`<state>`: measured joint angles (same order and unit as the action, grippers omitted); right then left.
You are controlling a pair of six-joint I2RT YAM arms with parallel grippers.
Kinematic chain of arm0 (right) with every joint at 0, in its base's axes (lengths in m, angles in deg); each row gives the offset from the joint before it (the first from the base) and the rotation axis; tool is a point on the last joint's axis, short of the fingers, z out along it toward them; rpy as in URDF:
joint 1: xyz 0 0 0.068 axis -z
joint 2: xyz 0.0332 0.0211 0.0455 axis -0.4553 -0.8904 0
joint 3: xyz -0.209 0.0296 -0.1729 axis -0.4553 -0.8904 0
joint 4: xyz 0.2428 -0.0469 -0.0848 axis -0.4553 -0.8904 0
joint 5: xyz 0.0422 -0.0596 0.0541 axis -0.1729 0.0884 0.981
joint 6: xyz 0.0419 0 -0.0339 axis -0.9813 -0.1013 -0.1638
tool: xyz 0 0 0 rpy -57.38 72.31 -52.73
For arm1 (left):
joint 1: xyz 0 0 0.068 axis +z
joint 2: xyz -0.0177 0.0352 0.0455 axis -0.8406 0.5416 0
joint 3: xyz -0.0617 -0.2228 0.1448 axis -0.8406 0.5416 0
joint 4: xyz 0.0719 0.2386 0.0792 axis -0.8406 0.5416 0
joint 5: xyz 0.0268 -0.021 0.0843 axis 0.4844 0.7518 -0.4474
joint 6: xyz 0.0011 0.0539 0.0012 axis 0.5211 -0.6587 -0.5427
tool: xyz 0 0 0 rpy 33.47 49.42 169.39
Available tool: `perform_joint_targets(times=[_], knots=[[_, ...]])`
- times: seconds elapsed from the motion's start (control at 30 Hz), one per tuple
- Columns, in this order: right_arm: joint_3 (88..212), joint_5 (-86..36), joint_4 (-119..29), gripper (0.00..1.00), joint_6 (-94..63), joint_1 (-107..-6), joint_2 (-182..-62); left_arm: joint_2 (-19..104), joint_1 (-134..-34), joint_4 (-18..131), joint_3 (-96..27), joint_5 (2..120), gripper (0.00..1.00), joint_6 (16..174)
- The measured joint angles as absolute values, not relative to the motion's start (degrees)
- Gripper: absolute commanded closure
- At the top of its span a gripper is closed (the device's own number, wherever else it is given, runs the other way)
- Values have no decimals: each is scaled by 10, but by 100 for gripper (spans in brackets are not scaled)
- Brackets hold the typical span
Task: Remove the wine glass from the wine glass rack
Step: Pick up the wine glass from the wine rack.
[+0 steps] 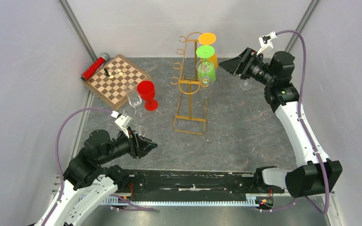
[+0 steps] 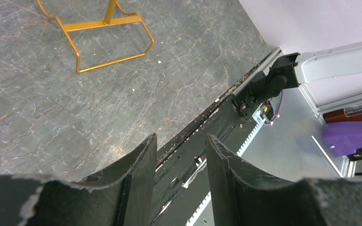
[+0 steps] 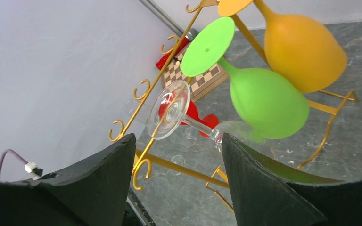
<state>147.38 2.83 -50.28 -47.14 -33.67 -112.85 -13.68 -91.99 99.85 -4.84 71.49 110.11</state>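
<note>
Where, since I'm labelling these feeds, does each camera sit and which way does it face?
Top external: above and behind the arm bases, looking down at the table; both arms and the wine glass rack show.
Left wrist: on the left arm, facing the table's near edge past its open left hand.
Right wrist: on the right arm, facing the hung clear wine glass between the open right hand's fingers.
Shared: all three show the rack.
</note>
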Motion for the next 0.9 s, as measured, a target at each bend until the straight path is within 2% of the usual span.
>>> perform_joint_targets(times=[0.7,0.9], knots=[[1447,30,-425,46,-559,-387,-1168,-142,-920,999,-48,707,51,1101],[1446,24,-407,53,-574,-393,-1178,-142,-920,999,-48,706,51,1101]])
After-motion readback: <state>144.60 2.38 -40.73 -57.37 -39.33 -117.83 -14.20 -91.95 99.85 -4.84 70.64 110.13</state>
